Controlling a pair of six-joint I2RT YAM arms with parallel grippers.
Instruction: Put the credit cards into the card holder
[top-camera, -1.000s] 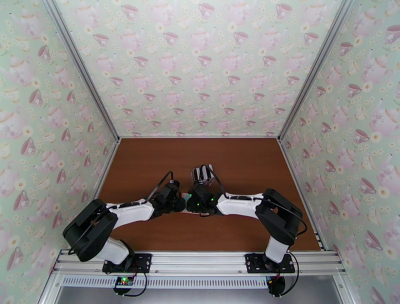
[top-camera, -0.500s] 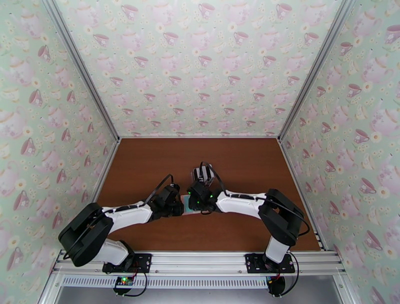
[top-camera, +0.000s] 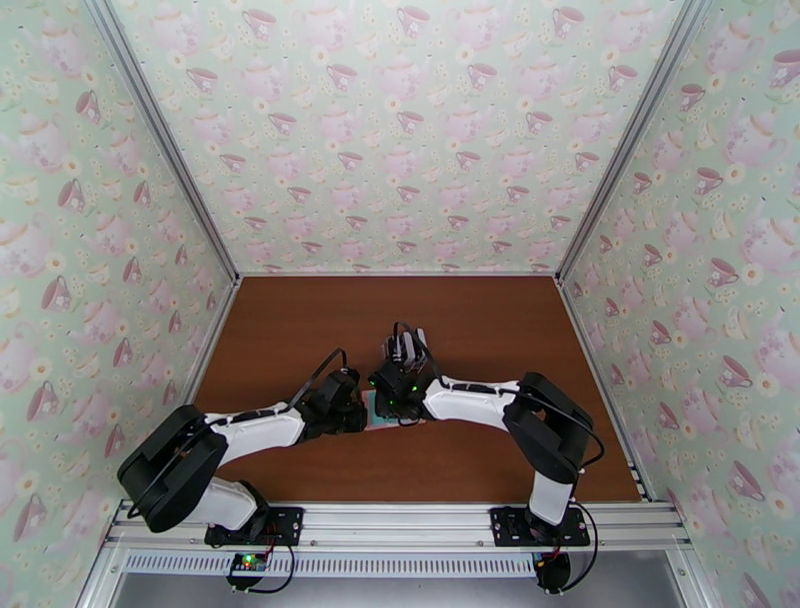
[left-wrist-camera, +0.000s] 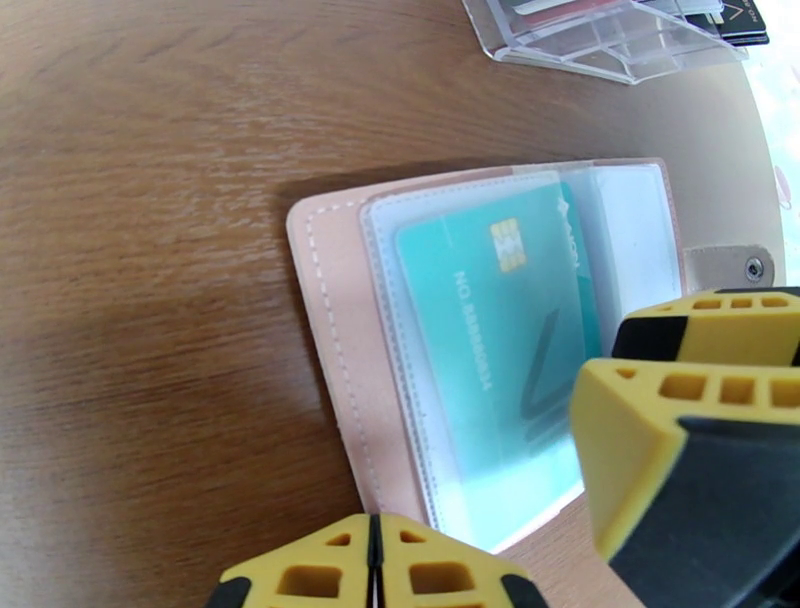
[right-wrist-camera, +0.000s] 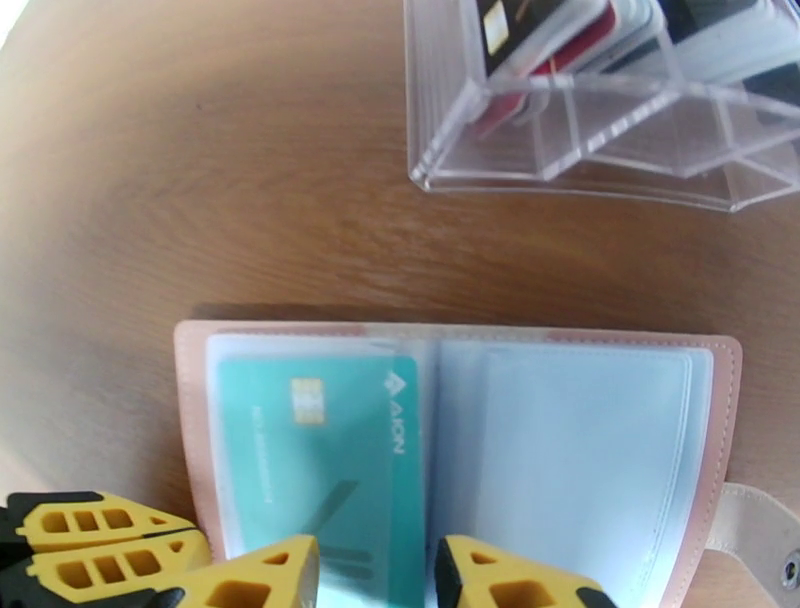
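The card holder, a pink wallet with a snap tab, lies open on the table. A teal credit card sits inside its left clear pocket. More credit cards stand in a clear rack beyond it. My right gripper is open, with one fingertip on either side of the wallet's middle fold. My left gripper is shut, with its tips pressed together at the edge of the wallet's card side. In the top view both grippers meet over the wallet, which they mostly hide.
The clear slotted card rack stands just behind the wallet, seen close in the wrist views. Patterned walls close in the brown table on three sides. Bare wood lies to the left, right and far side.
The left gripper has closed its fingers at the wallet's edge. The right wrist has shifted slightly left and away from the bases, over the wallet.
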